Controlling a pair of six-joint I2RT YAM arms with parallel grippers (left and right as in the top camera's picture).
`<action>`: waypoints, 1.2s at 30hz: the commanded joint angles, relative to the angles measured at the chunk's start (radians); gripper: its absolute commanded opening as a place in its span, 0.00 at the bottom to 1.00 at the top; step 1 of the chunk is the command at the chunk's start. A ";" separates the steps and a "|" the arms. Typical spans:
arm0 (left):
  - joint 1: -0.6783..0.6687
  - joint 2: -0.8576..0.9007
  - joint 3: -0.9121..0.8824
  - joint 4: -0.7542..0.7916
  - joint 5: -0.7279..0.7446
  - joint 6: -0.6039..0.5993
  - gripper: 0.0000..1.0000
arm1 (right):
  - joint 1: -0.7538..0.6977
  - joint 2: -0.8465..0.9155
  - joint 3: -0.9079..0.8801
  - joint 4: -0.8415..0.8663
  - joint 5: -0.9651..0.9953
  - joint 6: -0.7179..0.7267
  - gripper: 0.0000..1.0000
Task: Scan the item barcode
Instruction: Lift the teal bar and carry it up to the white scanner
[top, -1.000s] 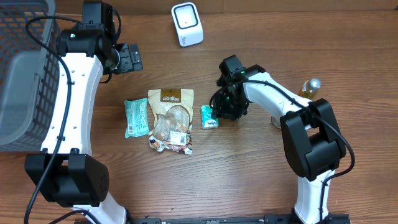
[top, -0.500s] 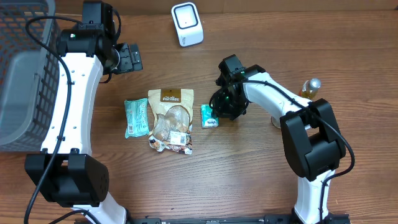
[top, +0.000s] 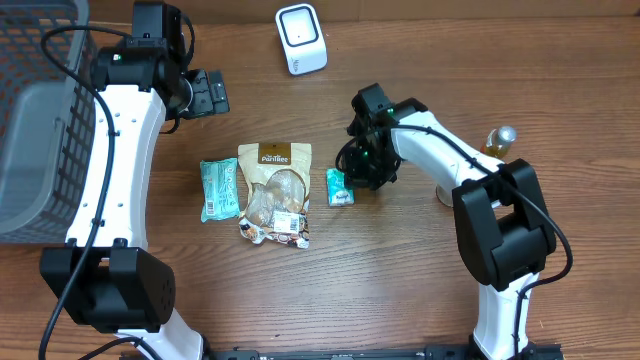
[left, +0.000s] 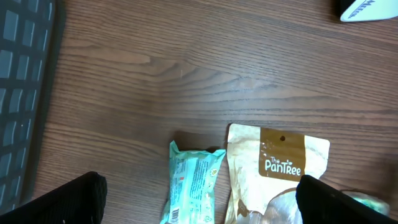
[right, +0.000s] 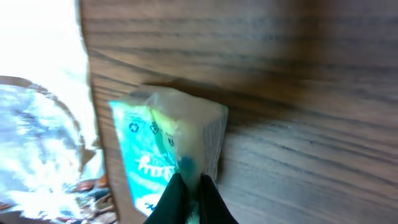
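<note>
Overhead: teal packet (top: 340, 187), long axis near-to-far, edge in clamped right end effector (right: 188, 190); left end effector (top: 208, 95) splayed.

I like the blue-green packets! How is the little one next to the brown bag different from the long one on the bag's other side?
The small packet is shorter than the long packet. The small packet lies right of the brown bag; the long packet lies left. The right fingers pinch the small packet's edge; nothing touches the long packet. Both are blue-green and lie on the wooden table.
</note>
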 joint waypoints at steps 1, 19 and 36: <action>-0.006 -0.008 0.012 0.000 0.002 -0.003 1.00 | -0.001 -0.019 0.098 -0.030 0.011 0.000 0.04; -0.006 -0.008 0.012 0.000 0.002 -0.003 1.00 | -0.001 -0.044 0.139 -0.047 0.011 0.000 0.04; -0.006 -0.008 0.012 0.000 0.003 -0.003 0.99 | -0.001 -0.044 0.139 -0.018 0.011 0.001 0.04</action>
